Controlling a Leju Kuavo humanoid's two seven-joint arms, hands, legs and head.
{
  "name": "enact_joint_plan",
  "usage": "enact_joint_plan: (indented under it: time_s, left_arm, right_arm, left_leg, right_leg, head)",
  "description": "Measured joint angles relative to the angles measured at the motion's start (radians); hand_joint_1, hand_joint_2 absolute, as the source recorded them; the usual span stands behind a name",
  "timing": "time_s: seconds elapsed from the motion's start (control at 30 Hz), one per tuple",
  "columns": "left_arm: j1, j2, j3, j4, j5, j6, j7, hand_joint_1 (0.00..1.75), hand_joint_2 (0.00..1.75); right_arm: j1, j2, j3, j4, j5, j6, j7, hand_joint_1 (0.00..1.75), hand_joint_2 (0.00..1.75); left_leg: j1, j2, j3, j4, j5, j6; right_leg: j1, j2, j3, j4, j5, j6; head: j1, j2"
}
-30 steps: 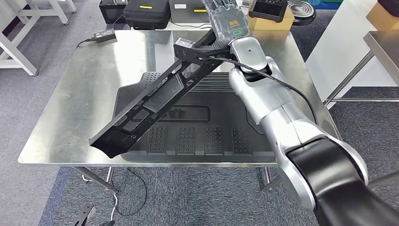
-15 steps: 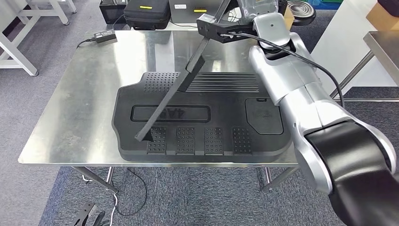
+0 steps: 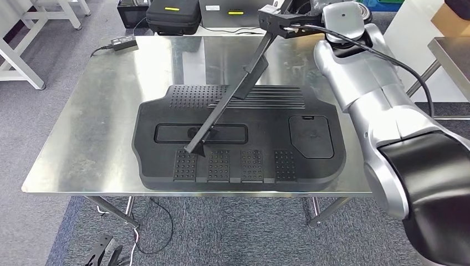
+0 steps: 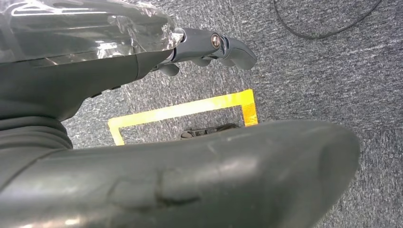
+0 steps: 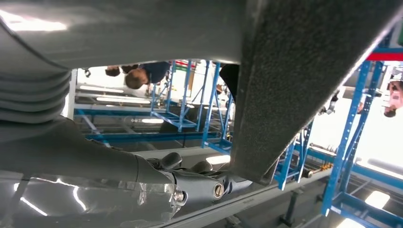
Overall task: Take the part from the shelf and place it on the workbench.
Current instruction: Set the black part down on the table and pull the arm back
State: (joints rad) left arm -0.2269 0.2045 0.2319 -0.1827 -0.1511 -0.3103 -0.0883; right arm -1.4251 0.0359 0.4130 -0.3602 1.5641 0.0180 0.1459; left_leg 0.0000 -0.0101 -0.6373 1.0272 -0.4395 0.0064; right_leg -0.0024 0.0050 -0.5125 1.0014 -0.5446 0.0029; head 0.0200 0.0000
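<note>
My right hand (image 3: 304,6) is at the far edge of the steel workbench (image 3: 94,111) and holds the upper end of a long black part (image 3: 233,94). The part slants down edge-on, and its lower end hangs over or touches a large black moulded panel (image 3: 249,105) lying flat on the bench; I cannot tell which. In the right wrist view the fingers of my right hand (image 5: 199,183) curl around the dark part (image 5: 294,90). My left hand (image 4: 209,45) hangs over grey carpet with nothing in it.
Black cases (image 3: 172,14) and a power adapter (image 3: 123,41) lie along the bench's far side. A white table frame (image 3: 22,50) stands to the left, another table (image 3: 449,50) to the right. Blue racks (image 5: 351,142) and a person (image 5: 142,73) show behind.
My right arm has swung right and away. The part has turned from face-up to edge-on, and its lower end moved from the bench's front left to over the panel's middle.
</note>
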Motion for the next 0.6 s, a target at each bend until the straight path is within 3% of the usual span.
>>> enact_joint_plan:
  time_s: [0.6]
  left_arm:
    - [0.000, -0.001, 0.000, 0.000, -0.007, 0.001, -0.014, 0.00, 0.00]
  right_arm:
    - [-0.072, -0.005, 0.221, 0.032, 0.000, 0.078, 0.077, 0.00, 0.00]
  left_leg:
    - [0.000, 0.000, 0.001, -0.001, 0.000, 0.000]
  right_leg:
    - [0.000, 0.000, 0.002, 0.000, 0.000, 0.000]
  head:
    - [-0.003, 0.000]
